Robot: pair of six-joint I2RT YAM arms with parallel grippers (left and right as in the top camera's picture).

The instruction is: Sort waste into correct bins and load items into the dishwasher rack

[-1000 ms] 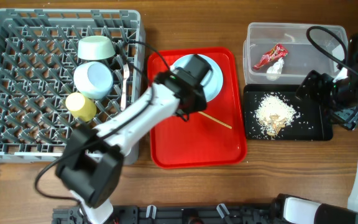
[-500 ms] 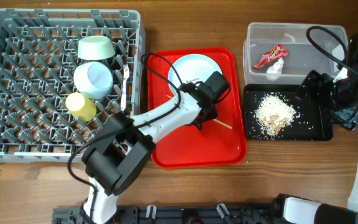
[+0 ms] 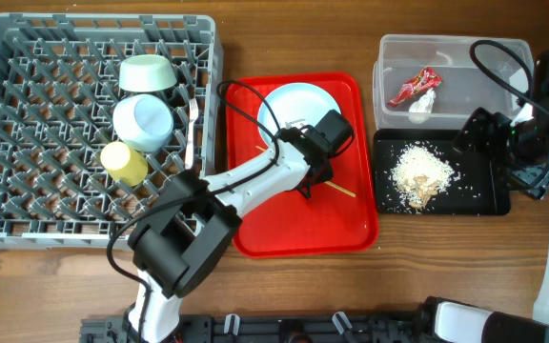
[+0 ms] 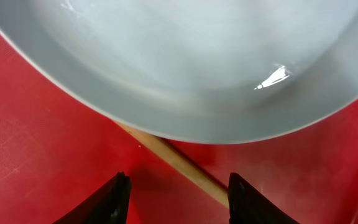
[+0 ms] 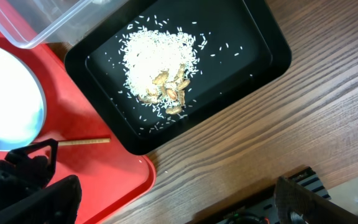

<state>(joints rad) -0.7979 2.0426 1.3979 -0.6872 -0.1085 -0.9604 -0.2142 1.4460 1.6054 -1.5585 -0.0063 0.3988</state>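
Observation:
My left gripper (image 3: 315, 179) is open and low over the red serving tray (image 3: 284, 224), at the front edge of the pale blue-green plate (image 3: 294, 107). In the left wrist view the thin wooden chopstick (image 4: 178, 163) runs slantwise from under the plate (image 4: 185, 62) between my open fingers (image 4: 118, 198), close to the right one. The chopstick's end shows overhead (image 3: 341, 190). My right gripper (image 3: 486, 141) is open and empty, high over the black tray (image 3: 484, 195) of rice scraps (image 3: 419, 173). The clear tub (image 3: 451, 52) holds the red wrapper (image 3: 413, 86) and napkin (image 3: 423, 104).
The grey rack (image 3: 36, 124) at the left holds two pale bowls (image 3: 147, 74), the yellow cup (image 3: 122, 161) and the white fork (image 3: 190, 129). In the right wrist view the black tray (image 5: 266, 46) lies beside the red tray (image 5: 110, 177) on the wooden table.
My left gripper moved from over the plate toward the front right and came down around the chopstick, then held still. The right arm has not moved.

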